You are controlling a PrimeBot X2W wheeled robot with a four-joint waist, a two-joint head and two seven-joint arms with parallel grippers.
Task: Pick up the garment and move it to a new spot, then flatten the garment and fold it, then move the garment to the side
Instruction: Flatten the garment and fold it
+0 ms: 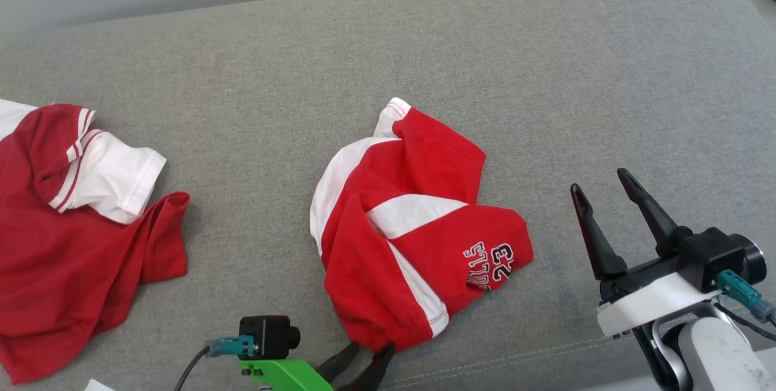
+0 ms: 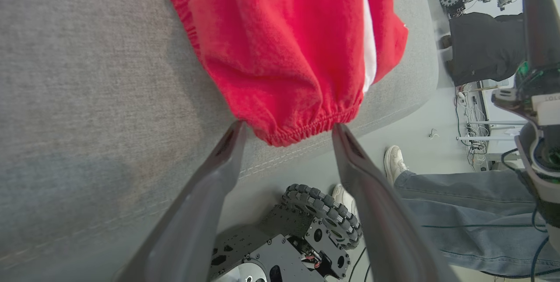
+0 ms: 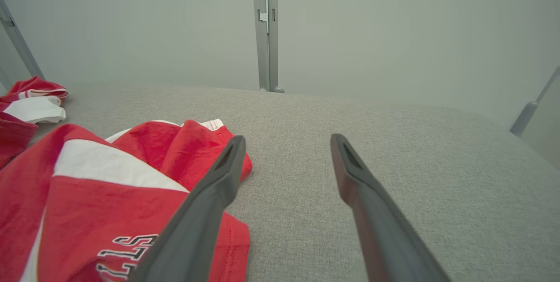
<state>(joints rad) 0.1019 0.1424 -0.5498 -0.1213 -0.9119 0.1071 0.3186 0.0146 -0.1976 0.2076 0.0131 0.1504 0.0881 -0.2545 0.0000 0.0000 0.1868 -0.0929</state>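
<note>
The garment (image 1: 418, 239) lies crumpled mid-way along the grey cushion (image 1: 545, 63) (a second red-and-white top (image 1: 79, 239) sits well off to my left), with my left gripper (image 2: 288, 128) spread wide, fingertips either side of its elastic hem, and my right gripper (image 1: 600, 182) also spread, empty, just beside it.

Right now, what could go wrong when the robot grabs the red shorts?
The open left tool straddles just the waistband, so it might pinch too little and the shorts could slip. The shorts lie by the cushion's front edge and could slide to the floor. A person's shoe is close to the robot's wheel, so rolling could bump it.
</note>
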